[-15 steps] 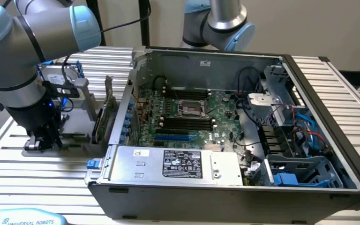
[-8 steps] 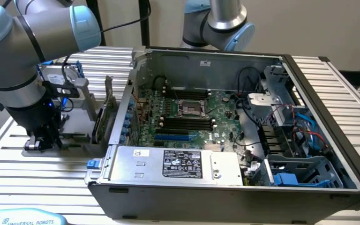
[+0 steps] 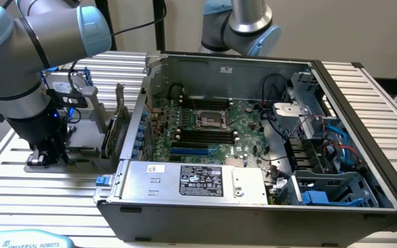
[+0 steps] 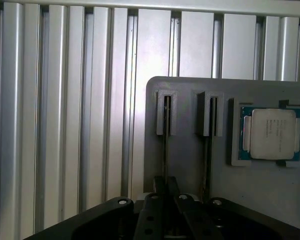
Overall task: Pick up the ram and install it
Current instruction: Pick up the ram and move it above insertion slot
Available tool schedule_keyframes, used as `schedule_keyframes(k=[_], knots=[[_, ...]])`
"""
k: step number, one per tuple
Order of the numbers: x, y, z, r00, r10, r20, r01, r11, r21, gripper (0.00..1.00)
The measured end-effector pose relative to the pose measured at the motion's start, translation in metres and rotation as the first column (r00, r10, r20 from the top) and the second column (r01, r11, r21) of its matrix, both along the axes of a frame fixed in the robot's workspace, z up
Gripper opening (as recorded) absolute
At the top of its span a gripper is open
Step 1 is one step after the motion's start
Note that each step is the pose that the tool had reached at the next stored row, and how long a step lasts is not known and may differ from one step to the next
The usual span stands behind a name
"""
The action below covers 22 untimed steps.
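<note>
- "UNIVERSAL ROBOTS" — printed on the pale blue cap (image 3: 25, 241), just off the computer case's (image 3: 254, 219) front corner, at the exterior view's left;
- power supply label (image 3: 200, 182) inside the case — print unreadable.

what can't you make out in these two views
- ram, wrist view: it stands edge-on in the gray holder, so its chips are hidden.
- gripper, exterior view: its own body hides whether it touches the ram.
- CPU, wrist view: print too small to read.
- power supply label, exterior view: text too small to read.
</note>
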<state>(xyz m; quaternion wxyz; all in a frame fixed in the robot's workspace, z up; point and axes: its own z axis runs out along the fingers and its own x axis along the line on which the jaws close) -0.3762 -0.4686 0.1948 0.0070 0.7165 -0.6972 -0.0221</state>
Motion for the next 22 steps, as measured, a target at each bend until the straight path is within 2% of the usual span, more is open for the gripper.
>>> schedule_keyframes(k=[4,9,22], knots=[[0.0,0.0,0.0021,1.0,0.0,-0.0001,0.0,1.0,0.0,0.13],[0.0,0.0,0.0132,1.0,0.0,0.0001,0.0,1.0,0.0,0.13],[0.0,0.0,0.0709,1.0,0.0,-0.0002,0.0,1.0,-0.0001,0.13]])
